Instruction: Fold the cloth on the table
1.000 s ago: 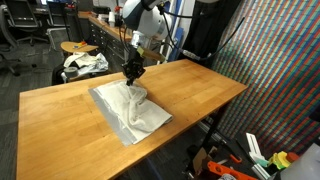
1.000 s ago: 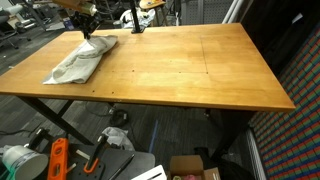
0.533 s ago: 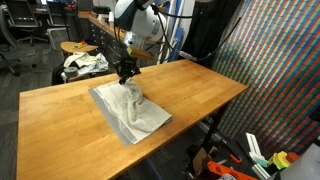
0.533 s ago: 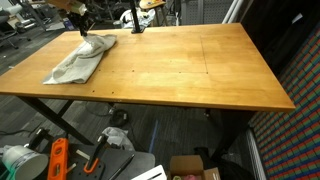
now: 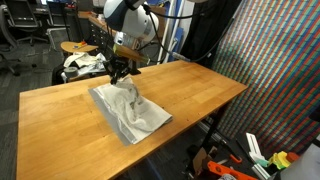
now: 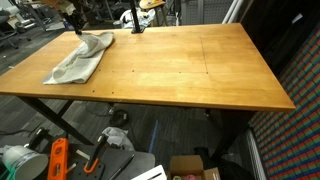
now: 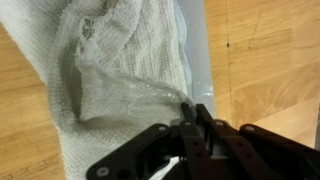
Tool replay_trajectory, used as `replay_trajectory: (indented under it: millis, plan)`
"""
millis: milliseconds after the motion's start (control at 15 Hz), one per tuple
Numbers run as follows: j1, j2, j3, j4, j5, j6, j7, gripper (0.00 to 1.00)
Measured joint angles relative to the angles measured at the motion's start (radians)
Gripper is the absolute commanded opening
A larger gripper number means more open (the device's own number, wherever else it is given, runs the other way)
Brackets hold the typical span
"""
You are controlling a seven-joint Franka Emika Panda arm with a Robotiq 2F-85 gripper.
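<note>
While the gripper, jaws pinched nearly closed, lifts one edge of the cloth, the fold looks only begun; laying it over on the table remains.

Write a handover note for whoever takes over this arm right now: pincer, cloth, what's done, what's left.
Pincer: shut on an edge of the cloth, raised above the table.
Cloth: near one table edge, mostly lying flat and rumpled, one part drawn up in a ridge.
Done: edge grasped and lifted.
Left: carry it across, lay it down, release; no fold made yet.
</note>
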Motion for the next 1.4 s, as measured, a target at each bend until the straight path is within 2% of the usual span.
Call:
replay_trajectory:
  millis: [867, 1400]
  plan:
    - [0.033, 0.116, -0.002, 0.180, 0.000, -0.002, 0.200, 0.11]
    - [0.048, 0.174, -0.002, 0.280, 0.000, -0.040, 0.265, 0.11]
